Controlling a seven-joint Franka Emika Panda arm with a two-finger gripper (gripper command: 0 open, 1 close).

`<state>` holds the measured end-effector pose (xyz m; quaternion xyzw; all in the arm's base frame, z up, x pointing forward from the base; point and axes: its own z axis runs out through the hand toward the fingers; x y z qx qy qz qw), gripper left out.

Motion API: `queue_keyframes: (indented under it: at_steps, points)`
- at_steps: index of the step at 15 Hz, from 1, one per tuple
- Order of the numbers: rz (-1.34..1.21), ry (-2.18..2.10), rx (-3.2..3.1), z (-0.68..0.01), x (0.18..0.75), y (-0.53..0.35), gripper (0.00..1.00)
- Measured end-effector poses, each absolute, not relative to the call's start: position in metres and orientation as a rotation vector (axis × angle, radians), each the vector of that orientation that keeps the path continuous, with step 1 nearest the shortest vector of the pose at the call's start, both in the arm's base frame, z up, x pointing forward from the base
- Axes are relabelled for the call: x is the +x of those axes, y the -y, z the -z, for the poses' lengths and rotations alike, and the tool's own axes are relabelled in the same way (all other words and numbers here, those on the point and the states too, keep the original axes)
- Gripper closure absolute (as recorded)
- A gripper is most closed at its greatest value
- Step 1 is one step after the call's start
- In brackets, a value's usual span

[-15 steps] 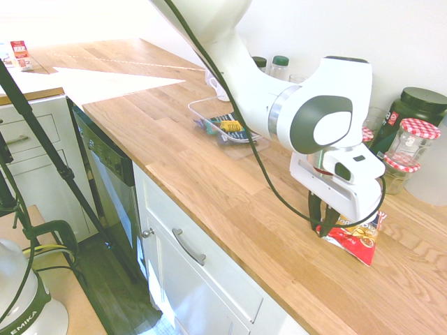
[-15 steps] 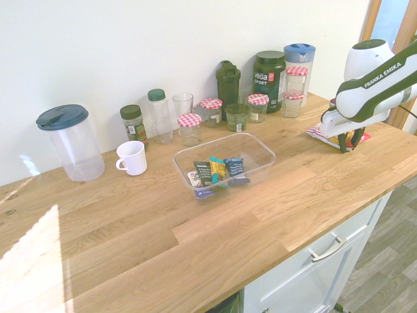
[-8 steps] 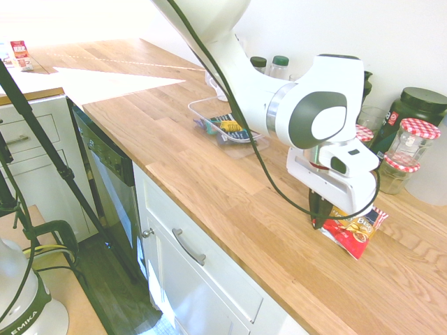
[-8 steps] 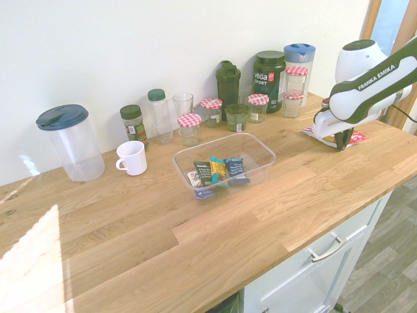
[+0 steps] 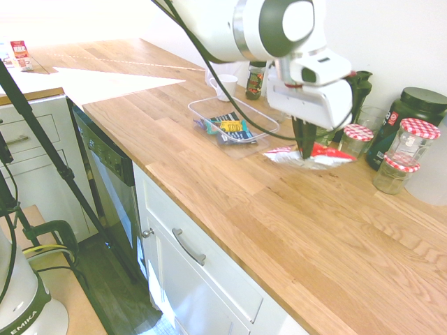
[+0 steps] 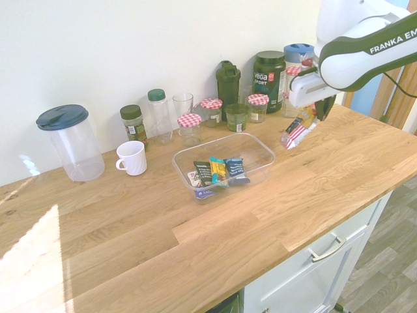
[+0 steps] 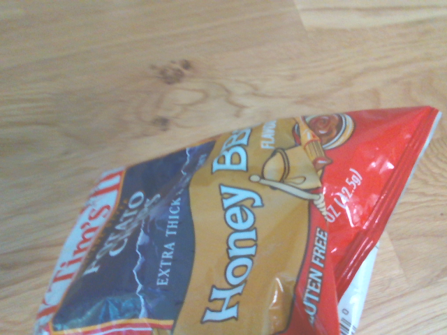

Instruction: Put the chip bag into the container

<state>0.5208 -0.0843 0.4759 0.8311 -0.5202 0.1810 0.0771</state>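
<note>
The claw is pinching the chip bag, which hangs above the counter between the clear tray and the lidded jars toward the wall-side edge. The bag should be light and soft, its slick, crinkly film likely to fold or slide if the hold is shallow, and the chips inside would probably crack under a hard squeeze. A gathered fold of wrapper or a flat end seal seems the best place to take hold, with the bag lowered gently inside the tray's rim.
</note>
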Motion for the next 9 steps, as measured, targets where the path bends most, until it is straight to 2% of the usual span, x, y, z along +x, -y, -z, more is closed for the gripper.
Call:
queue_keyframes:
  at_steps: [6, 9]
  points:
    - [-0.676, 1.522, 2.474, -0.543, 0.506, -0.041, 1.0]
    - [-0.699, 1.475, 2.485, -0.547, 0.505, -0.112, 1.0]
